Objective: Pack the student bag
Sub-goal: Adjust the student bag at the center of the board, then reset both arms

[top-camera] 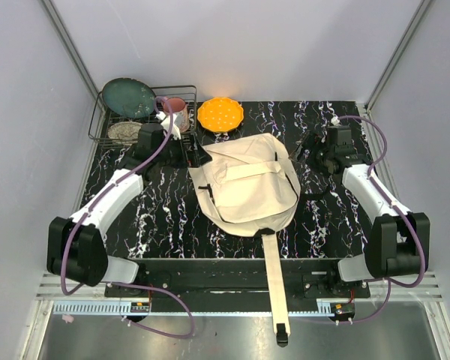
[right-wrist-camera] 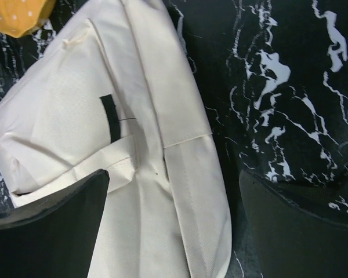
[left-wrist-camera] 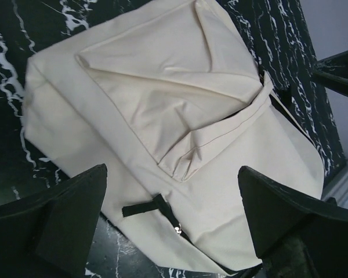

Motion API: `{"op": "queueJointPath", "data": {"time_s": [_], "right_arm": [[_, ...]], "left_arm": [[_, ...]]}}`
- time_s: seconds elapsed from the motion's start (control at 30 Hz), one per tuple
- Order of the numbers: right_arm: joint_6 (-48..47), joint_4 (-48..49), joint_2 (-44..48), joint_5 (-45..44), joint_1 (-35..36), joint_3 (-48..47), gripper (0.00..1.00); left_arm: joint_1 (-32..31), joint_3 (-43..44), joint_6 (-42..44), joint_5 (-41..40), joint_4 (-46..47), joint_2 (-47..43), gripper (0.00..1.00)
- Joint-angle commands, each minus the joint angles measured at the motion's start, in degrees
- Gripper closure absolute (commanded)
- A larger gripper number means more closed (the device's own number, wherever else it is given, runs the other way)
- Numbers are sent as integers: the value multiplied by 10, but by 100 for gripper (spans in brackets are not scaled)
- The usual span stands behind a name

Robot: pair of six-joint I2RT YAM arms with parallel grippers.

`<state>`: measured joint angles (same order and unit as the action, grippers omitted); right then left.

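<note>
1. The large cream canvas backpack [top-camera: 244, 187] lies flat in the middle of the black, white-veined marble table [top-camera: 337, 217], between my two arms.
2. In the overhead view its long axis runs from top to bottom of the frame, leaning slightly left at the top. The rounded end points down toward my bases, and the squarer end points up toward the orange dotted plate [top-camera: 220, 113].
3. A long cream webbing strap [top-camera: 276, 285] trails from the rounded end down past the table's near edge.
4. My left claw [left-wrist-camera: 173, 174] is spread wide and pinches nothing. It hangs by the backpack's upper-left corner, with the folded front flap [left-wrist-camera: 162, 104] and a black zipper pull [left-wrist-camera: 156, 207] showing between its fingers.
5. My right claw [right-wrist-camera: 174, 174] is also spread wide and empty, at the backpack's upper-right side. The finger at the lower left of its view [right-wrist-camera: 52, 226] overlaps the canvas, and the other stands over bare marble. I cannot tell whether either finger touches the fabric.
</note>
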<state>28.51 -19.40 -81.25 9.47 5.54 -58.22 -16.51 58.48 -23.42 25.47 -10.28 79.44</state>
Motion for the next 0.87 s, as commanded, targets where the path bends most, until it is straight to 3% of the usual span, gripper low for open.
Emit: {"op": "queueJointPath", "data": {"time_s": [0.0,0.27,0.4,0.63,0.7,0.83], "right_arm": [[6,-4,9,-49,-7,-16,0],[1,-7,22,-85,-52,-20,0],[-10,64,56,-62,-52,6,0],[-28,148,58,2,-52,23,0],[-64,162,69,-31,-52,48,0],[-115,265,89,-219,-52,121,0]], "left_arm": [[10,22,32,-73,-24,-38,1],[10,22,3,-104,-28,-34,1],[12,-11,-8,-168,-9,-59,1],[33,-41,-28,-198,-12,-47,1],[42,-66,-27,-188,22,-59,1],[53,-81,-38,-240,19,-86,1]]}}
